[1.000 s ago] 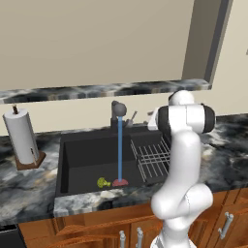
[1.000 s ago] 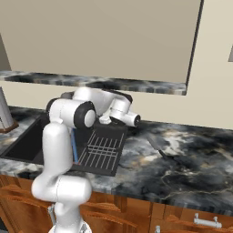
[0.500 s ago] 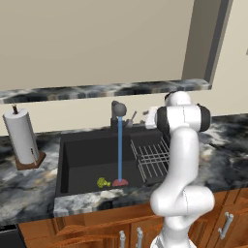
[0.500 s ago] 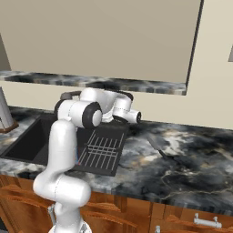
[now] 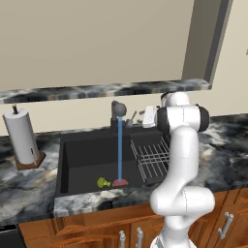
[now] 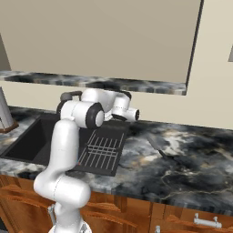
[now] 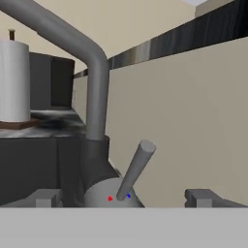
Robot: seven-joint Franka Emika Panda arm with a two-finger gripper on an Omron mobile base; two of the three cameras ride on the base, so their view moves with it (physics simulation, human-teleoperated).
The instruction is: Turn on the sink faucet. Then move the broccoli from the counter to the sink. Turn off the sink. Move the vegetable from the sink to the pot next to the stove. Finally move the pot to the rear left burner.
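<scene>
Since the earlier frames your white arm has swung its upper joints slightly toward the wall, bringing the gripper [image 7: 124, 199] closer to the grey faucet [image 5: 117, 109] at the back of the dark sink basin [image 5: 87, 162]; the broccoli and the water have stayed where they were. You have the gripper spread wide, its two dark fingertips [image 7: 44, 197] standing well apart on either side of the faucet's rounded grey base, with nothing between them but the slanted grey lever handle [image 7: 136, 167], which they do not touch. In the hand view that lever leans up from the base, which carries a red and a blue dot, and the faucet's curved grey spout [image 7: 72, 53] rises behind it. From the left base view you can see a blue stream of water [image 5: 119, 150] running straight down from the spout into the basin. The small green broccoli [image 5: 102, 182] lies on the basin floor, just beside the point where the stream lands. A silver-grey wire dish rack [image 5: 152, 159] sits at the right side of the sink, next to the arm. A white paper towel roll on a brown wooden stand [image 5: 22, 138] stands on the marbled dark bench [image 6: 191, 154] well to the left of the sink.
</scene>
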